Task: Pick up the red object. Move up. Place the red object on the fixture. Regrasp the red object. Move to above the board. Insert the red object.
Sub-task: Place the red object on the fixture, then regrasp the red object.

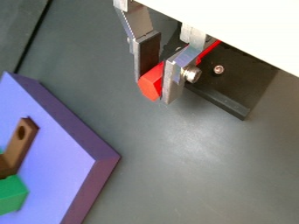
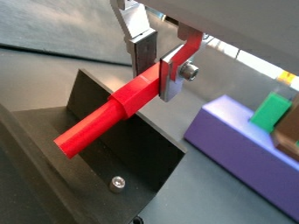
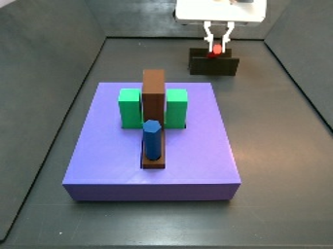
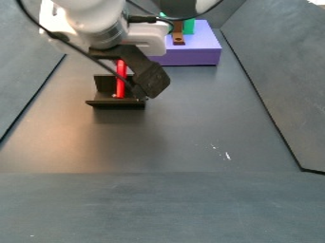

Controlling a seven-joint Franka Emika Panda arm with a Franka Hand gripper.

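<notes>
Jaws pinch the red object at the fixture

In a side view the purple, smooth board (image 3: 152, 146) lies left; right, the jaws of the gripper (image 3: 215, 46) close narrowly on the glossy rod-like red object (image 2: 107, 115), over the dark blocky fixture (image 3: 213, 63).

Dark grey matte floor (image 3: 279, 185), faint scuffs in a side view. Low dark walls (image 3: 53, 107) slope up at 9 and 3 o'clock. Even, diffuse light.
</notes>
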